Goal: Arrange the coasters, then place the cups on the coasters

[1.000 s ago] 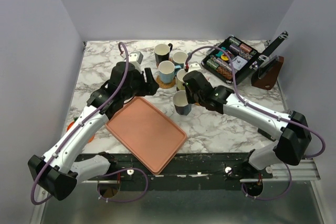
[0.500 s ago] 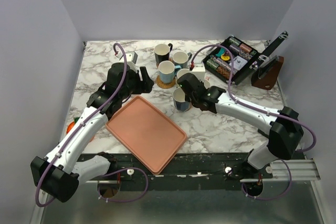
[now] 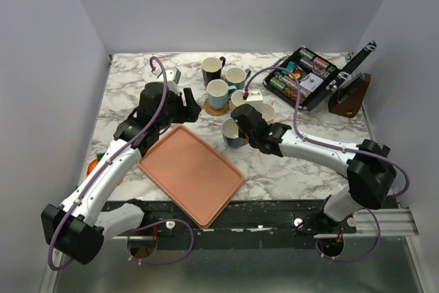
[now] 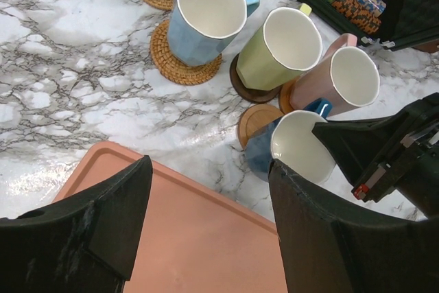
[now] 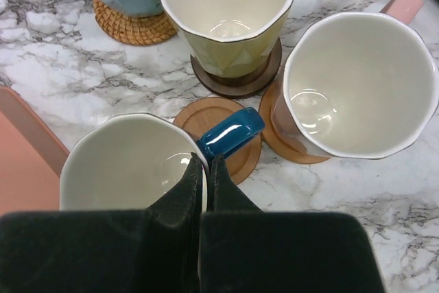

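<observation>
My right tool (image 5: 204, 164) is clamped fully closed on the rim of the deep-blue handled mug with a cream inside (image 5: 130, 162), right beside its handle. Gripping the wall there leaves the base free to set down. The mug is just short of the bare round tan wooden coaster (image 5: 218, 136), with its handle overhanging the disc, so I judge the final placement is in hand. Whether the base is lifted off the marble tabletop (image 5: 103, 80) I cannot tell. Beyond it, the yellow-green faceted mug (image 5: 226, 5) stands on a dark brown round coaster (image 5: 236, 77) and the pink mug (image 5: 357, 80) on a second tan coaster (image 5: 285, 143). Both crowd the free disc, so the approach is tight. My left tool (image 4: 209, 169) hangs wide open and empty over the far edge of the salmon-pink rectangular tray (image 4: 185, 238), clear of the mugs
</observation>
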### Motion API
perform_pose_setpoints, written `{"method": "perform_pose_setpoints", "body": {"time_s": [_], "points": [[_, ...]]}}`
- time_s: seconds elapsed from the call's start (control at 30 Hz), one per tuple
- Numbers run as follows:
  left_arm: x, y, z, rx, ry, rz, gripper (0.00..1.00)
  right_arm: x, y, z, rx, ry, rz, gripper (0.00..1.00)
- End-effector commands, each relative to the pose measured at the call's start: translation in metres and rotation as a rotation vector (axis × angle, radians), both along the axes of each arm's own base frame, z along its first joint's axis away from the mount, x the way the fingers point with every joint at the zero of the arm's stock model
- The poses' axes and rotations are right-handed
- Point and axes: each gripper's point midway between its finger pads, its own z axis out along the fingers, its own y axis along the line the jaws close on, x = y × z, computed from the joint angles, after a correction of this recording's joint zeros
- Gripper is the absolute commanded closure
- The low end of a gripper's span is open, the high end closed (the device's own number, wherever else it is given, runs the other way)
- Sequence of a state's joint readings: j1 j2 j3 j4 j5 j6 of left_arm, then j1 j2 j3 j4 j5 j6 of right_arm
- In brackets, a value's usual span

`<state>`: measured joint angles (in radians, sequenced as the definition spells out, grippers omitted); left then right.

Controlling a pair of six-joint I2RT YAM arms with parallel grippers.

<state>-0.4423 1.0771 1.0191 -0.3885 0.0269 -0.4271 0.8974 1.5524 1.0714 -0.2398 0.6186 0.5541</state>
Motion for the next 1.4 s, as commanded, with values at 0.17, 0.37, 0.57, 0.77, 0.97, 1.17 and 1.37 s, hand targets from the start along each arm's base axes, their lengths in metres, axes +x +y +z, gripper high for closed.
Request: {"method": "perform_pose_setpoints", "body": {"time_s": [0.17,0.37,0.57,0.77,0.97,1.17,1.37], "points": [[0.007,-0.005,0.004,-0.012,-0.031,-0.027,0.23,0.012,0.028,0.05,0.111,-0.182,0.137,0.99],[0.011,-0.007,0.005,-0.018,-0.03,-0.03,0.23,0.024,0.019,0.049,0.109,-0.184,0.13,0.99],[0.015,-0.01,0.004,-0.014,-0.022,-0.035,0.23,0.032,0.017,0.046,0.115,-0.179,0.147,0.99],[0.02,-0.013,0.004,-0.018,-0.015,-0.045,0.23,0.039,0.015,0.042,0.107,-0.165,0.155,0.99],[0.025,-0.014,0.003,-0.015,-0.01,-0.044,0.23,0.044,0.01,0.035,0.097,-0.144,0.149,0.99],[0.029,-0.014,0.002,-0.013,-0.006,-0.047,0.22,0.048,0.008,0.028,0.08,-0.131,0.155,0.99],[0.033,-0.015,0.002,-0.015,-0.002,-0.051,0.23,0.053,0.009,0.025,0.073,-0.124,0.163,0.99]]}}
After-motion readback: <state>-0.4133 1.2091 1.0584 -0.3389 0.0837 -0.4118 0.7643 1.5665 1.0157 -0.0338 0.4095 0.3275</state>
